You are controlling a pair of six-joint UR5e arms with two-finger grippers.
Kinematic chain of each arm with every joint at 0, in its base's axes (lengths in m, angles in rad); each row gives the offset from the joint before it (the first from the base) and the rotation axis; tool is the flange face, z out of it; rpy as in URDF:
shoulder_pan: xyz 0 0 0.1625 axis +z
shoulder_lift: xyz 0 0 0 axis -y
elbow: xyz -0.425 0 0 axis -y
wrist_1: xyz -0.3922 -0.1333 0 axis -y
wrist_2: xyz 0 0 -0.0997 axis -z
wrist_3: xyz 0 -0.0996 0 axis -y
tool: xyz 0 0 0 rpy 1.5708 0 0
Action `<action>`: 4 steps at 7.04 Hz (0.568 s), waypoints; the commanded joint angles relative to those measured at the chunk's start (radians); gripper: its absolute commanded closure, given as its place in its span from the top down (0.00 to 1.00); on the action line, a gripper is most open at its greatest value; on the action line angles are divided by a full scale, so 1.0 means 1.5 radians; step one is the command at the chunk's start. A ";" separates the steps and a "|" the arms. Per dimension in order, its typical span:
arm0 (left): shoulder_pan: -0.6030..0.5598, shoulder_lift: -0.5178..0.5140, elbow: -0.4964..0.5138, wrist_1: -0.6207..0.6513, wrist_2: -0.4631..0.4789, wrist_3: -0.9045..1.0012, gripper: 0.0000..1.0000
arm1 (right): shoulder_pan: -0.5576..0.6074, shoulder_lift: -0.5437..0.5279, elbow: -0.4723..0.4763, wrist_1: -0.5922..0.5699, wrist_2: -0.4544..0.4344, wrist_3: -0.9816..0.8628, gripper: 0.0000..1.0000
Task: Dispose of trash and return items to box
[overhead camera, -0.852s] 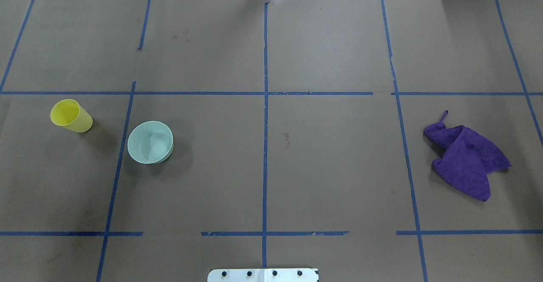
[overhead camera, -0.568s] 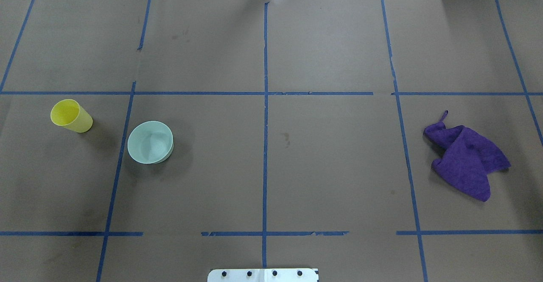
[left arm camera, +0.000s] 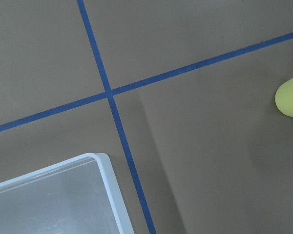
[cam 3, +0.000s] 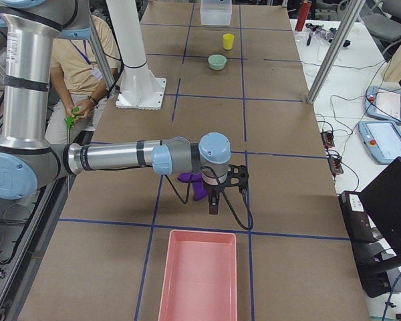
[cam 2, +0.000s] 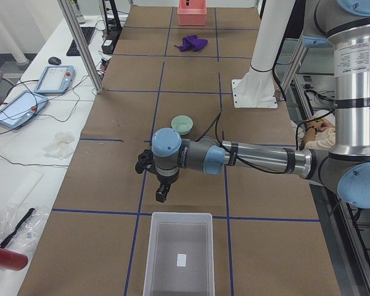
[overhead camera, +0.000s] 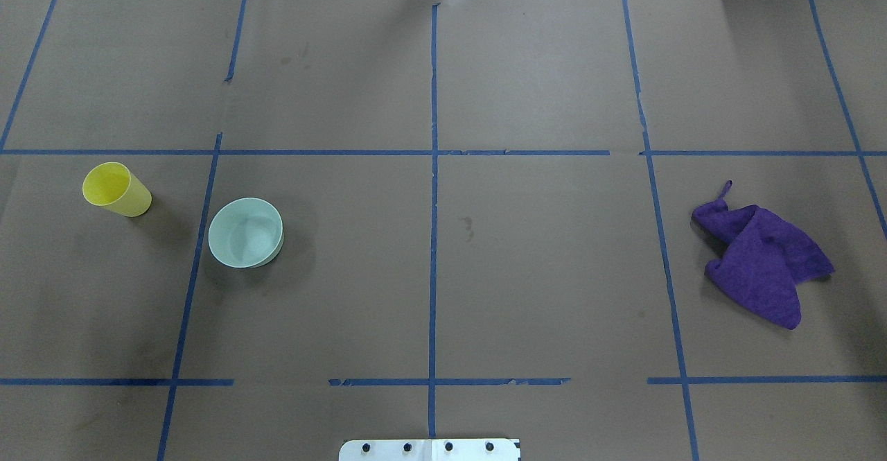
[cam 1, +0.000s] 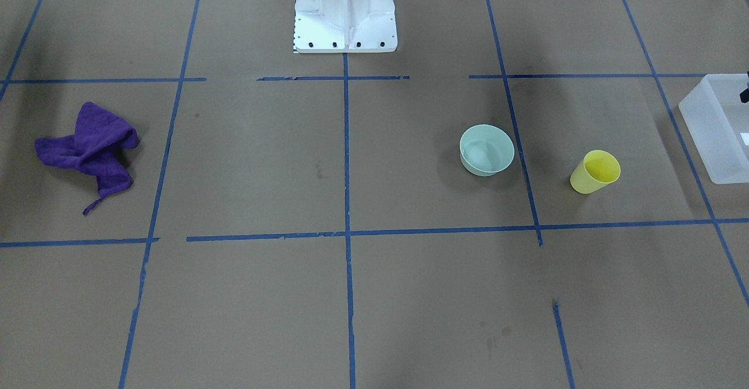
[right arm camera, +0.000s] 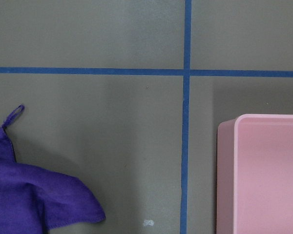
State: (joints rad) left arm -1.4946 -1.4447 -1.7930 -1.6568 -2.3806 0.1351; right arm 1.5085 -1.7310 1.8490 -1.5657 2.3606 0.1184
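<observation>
The yellow cup [overhead camera: 116, 189] stands upright at the table's left, with the mint-green bowl [overhead camera: 245, 232] upright to its right. Both also show in the front-facing view, the cup [cam 1: 595, 171] and the bowl [cam 1: 487, 150]. The translucent box [cam 2: 179, 216] sits empty at the table's left end. My left gripper [cam 2: 162, 194] hangs over the table between the cup and the box; I cannot tell if it is open. My right gripper [cam 3: 214, 204] hangs beside the purple cloth [overhead camera: 762, 260]; I cannot tell its state. The left wrist view shows the box corner [left arm camera: 107, 185] and the cup's edge [left arm camera: 290, 95].
A pink bin [cam 3: 199, 281] sits at the table's right end, just past the cloth; the right wrist view shows its corner [right arm camera: 263, 170] and the cloth [right arm camera: 34, 195]. The white pedestal base [cam 1: 345, 9] stands at the robot's side. A person sits behind it [cam 3: 87, 60].
</observation>
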 commanded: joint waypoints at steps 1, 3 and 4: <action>0.001 0.000 0.002 -0.002 0.000 0.001 1.00 | -0.003 -0.001 -0.001 0.000 0.001 0.001 1.00; 0.001 0.000 0.000 -0.005 0.000 0.002 1.00 | -0.003 -0.001 -0.003 -0.002 0.002 0.005 1.00; 0.001 0.000 0.003 -0.048 0.001 -0.002 1.00 | -0.003 -0.001 -0.001 -0.001 0.003 0.004 1.00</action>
State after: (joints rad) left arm -1.4927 -1.4450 -1.7917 -1.6776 -2.3808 0.1362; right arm 1.5034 -1.7318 1.8454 -1.5682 2.3637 0.1240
